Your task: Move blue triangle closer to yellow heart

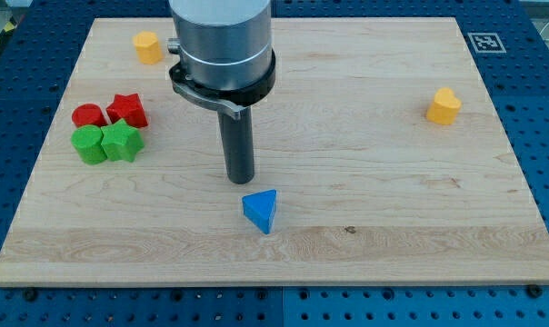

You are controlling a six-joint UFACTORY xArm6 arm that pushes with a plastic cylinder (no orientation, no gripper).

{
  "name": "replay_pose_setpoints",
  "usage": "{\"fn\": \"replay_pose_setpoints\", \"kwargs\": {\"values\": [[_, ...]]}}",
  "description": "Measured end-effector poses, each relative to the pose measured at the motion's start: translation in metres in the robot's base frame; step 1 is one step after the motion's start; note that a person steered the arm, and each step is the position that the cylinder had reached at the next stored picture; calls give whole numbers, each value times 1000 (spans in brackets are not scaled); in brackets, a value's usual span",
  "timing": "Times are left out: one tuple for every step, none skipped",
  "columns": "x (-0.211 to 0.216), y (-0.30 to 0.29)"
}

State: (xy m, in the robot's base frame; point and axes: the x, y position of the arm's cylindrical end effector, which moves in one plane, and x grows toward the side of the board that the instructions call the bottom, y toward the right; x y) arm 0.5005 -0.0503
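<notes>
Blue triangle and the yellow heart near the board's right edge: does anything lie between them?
Nothing: only bare wood separates the blue triangle from the yellow heart in the camera view. My tip sits just above-left of the triangle.

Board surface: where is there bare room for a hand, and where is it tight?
Bare wood runs between the blue triangle and the yellow heart, and along the view's bottom edge. Crowded: the view's left, where red and green blocks cluster. My tip stands just above the triangle.
</notes>
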Motion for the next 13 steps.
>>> {"fn": "replay_pose_setpoints", "kwargs": {"values": [[0, -22], [0, -45], [19, -47], [48, -39], [65, -30], [64, -27], [62, -3], [62, -2], [53, 20], [37, 33], [20, 49], [6, 62], [8, 62]]}}
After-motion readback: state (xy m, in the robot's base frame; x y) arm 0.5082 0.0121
